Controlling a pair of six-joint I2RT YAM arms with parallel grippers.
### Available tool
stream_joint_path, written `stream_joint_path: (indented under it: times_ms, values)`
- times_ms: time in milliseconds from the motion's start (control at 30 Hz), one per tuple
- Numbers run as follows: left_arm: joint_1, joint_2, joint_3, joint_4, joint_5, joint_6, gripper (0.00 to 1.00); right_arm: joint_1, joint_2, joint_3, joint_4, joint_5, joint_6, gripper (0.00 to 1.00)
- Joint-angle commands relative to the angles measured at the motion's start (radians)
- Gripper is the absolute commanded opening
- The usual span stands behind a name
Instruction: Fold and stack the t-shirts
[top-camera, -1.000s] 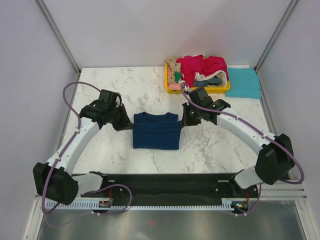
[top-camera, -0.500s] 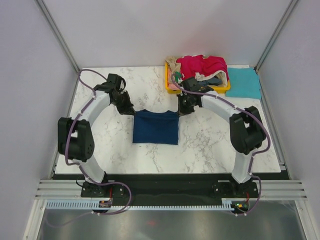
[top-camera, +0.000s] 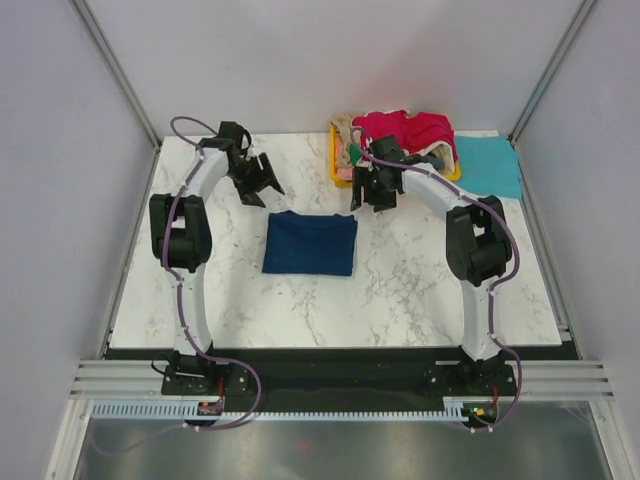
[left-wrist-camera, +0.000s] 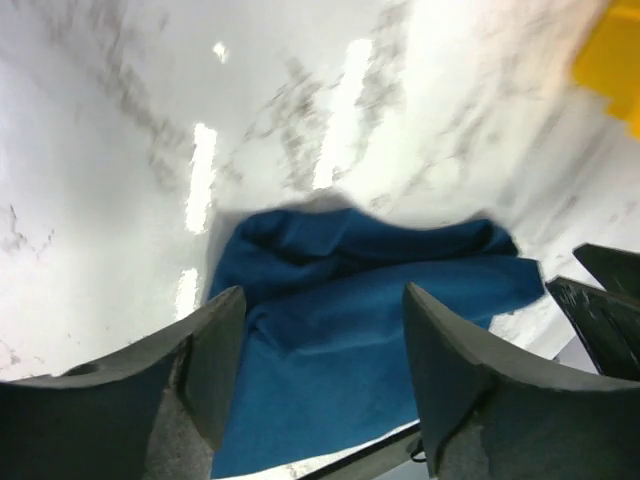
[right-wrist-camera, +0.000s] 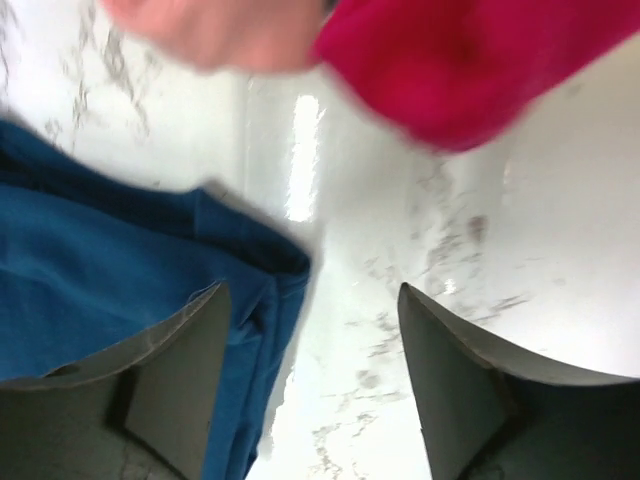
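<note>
A navy t-shirt (top-camera: 310, 243) lies folded in a flat rectangle at the middle of the marble table, nothing holding it. My left gripper (top-camera: 265, 194) hangs open just beyond its far left corner, apart from the cloth. In the left wrist view the blue cloth (left-wrist-camera: 370, 300) shows between and below the spread left gripper (left-wrist-camera: 325, 345). My right gripper (top-camera: 370, 204) is open past the far right corner. The right wrist view shows the shirt's edge (right-wrist-camera: 90, 270) under the left finger of the right gripper (right-wrist-camera: 310, 375). More t-shirts, crimson (top-camera: 405, 130) on top, fill the tray.
The yellow tray (top-camera: 342, 172) stands at the far edge, right behind my right gripper. A teal t-shirt (top-camera: 488, 165) lies folded beside it at the far right. Crimson cloth (right-wrist-camera: 470, 60) lies close in front of the right wrist camera. Grey walls enclose the table.
Both grippers were shut on the navy shirt's far corners; they have opened, let go and pulled away toward the far edge. The shirt now rests flat, slightly farther away.
</note>
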Motion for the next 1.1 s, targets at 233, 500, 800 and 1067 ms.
stream_joint_path:
  times_ms: [233,500,800,1067]
  values:
    - [-0.044,-0.296,0.061,-0.076,-0.142,0.089,0.77,0.061,-0.291,-0.094,0.051,-0.041,0.028,0.74]
    - [-0.146,-0.569,-0.535,0.246,-0.017,-0.021,0.56,0.181,-0.315,-0.430,0.438,-0.483,0.123,0.07]
    - [-0.174,-0.434,-0.840,0.437,-0.050,-0.064,0.45,0.128,-0.121,-0.741,0.667,-0.470,0.117,0.00]
    - [-0.173,-0.414,-0.860,0.426,-0.113,-0.063,0.40,0.125,-0.162,-0.910,0.749,-0.457,0.157,0.02]
